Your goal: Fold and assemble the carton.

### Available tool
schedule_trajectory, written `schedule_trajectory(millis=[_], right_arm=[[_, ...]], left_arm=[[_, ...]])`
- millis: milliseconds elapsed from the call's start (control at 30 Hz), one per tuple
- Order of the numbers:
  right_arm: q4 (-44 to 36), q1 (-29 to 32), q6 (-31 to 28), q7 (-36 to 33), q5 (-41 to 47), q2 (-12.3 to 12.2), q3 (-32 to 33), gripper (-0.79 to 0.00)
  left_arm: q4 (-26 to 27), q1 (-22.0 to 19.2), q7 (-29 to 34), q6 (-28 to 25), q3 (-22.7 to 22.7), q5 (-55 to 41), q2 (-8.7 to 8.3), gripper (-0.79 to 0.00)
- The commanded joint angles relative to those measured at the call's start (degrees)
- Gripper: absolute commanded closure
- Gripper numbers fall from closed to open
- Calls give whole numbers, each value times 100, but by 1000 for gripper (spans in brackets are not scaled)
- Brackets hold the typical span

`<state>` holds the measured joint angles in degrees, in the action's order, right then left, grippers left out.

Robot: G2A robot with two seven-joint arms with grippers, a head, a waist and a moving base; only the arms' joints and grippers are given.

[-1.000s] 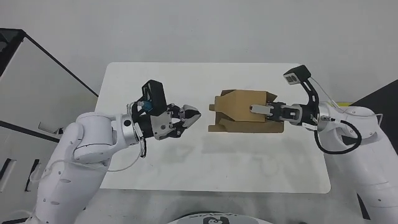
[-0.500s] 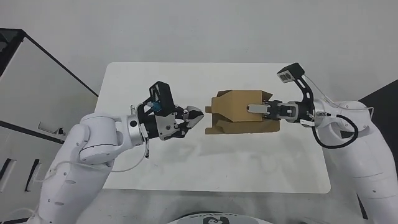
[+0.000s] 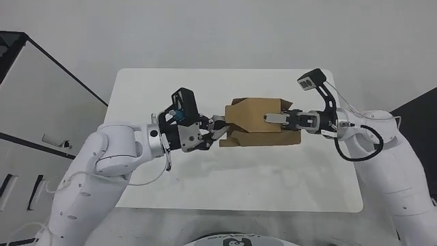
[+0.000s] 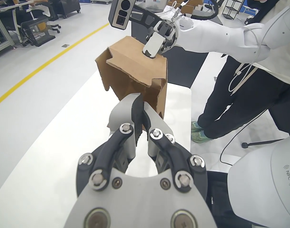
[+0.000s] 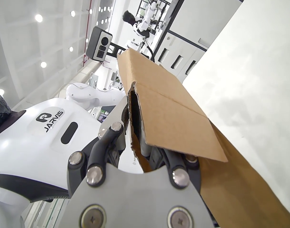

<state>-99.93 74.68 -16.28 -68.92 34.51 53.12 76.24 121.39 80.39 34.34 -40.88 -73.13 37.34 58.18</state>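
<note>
The brown cardboard carton [image 3: 254, 115] is held partly opened above the middle of the white surface [image 3: 287, 178], with loose flaps at both ends. The right claw [image 3: 272, 119] is clamped on a panel at the end facing the surface's right edge, one finger lying across the top. The left claw [image 3: 218, 130] is empty at the opposite end, its fingers [image 4: 121, 119] nearly together.

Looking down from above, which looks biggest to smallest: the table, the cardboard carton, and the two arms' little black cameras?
1. table
2. carton
3. left wrist camera and right wrist camera: too alike to rank
</note>
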Motion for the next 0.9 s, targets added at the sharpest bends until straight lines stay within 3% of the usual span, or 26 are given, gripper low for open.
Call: schedule_trajectory(millis=[0, 867], right_arm=[[29, -33, -6, 1, 3, 8, -26, 0], [225, -103, 256, 257, -166, 31, 34, 0]], left_arm=[[-12, -38, -6, -8, 44, -25, -1, 0], [42, -439, 156, 264, 709, 152, 10, 0]])
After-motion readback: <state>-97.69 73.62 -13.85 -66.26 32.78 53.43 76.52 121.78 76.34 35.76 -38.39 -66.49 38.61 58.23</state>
